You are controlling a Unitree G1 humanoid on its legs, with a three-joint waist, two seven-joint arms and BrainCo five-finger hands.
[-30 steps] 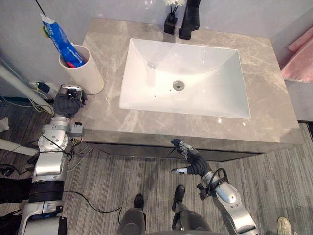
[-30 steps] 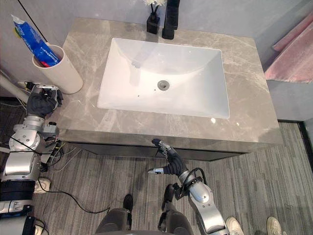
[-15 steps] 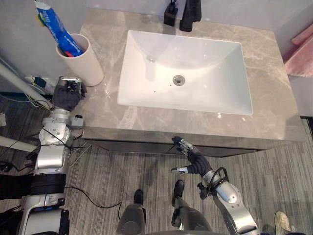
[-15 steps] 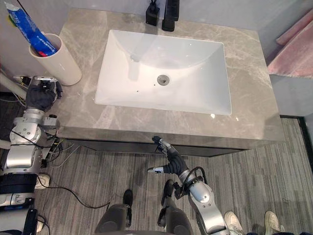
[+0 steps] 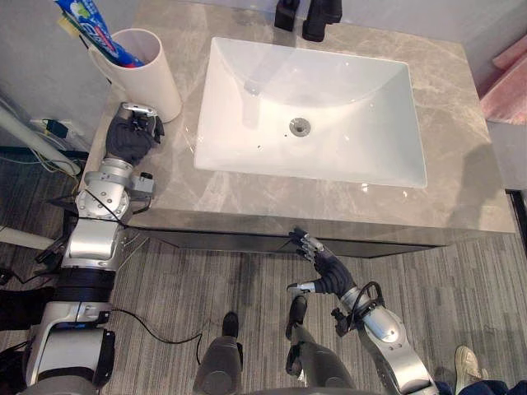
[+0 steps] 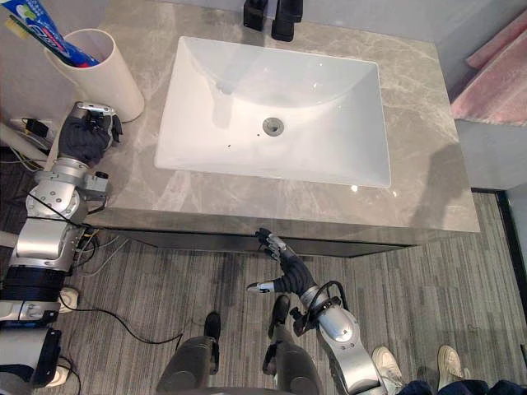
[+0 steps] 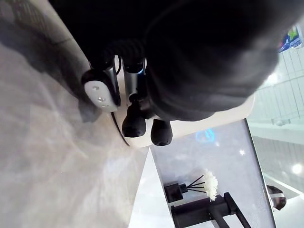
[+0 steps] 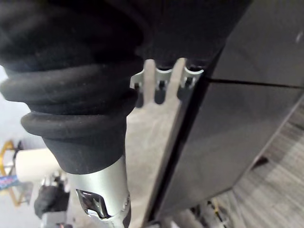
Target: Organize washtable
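Observation:
A white cup (image 5: 142, 72) holding a blue toothpaste tube (image 5: 92, 26) stands at the far left corner of the grey marble washtable (image 5: 461, 164). My left hand (image 5: 132, 137) lies over the washtable's left edge just in front of the cup, with its fingers (image 7: 134, 124) curled and nothing in them. My right hand (image 5: 323, 268) hangs open below the table's front edge, its straight fingers (image 8: 164, 76) pointing at the dark cabinet front (image 8: 228, 142). A white sink (image 5: 247, 156) fills the middle of the table.
A black faucet (image 5: 319, 10) and a small black diffuser bottle (image 5: 286, 13) stand behind the sink. Pink cloth (image 5: 510, 78) hangs past the table's right side. Grey striped carpet (image 5: 461, 280) lies in front. A person's shoe (image 5: 466, 364) shows at the lower right.
The camera has shifted, so the table sits higher in view. My left hand has come from beside the table's left edge to over it, nearer the cup. The right hand has hardly moved.

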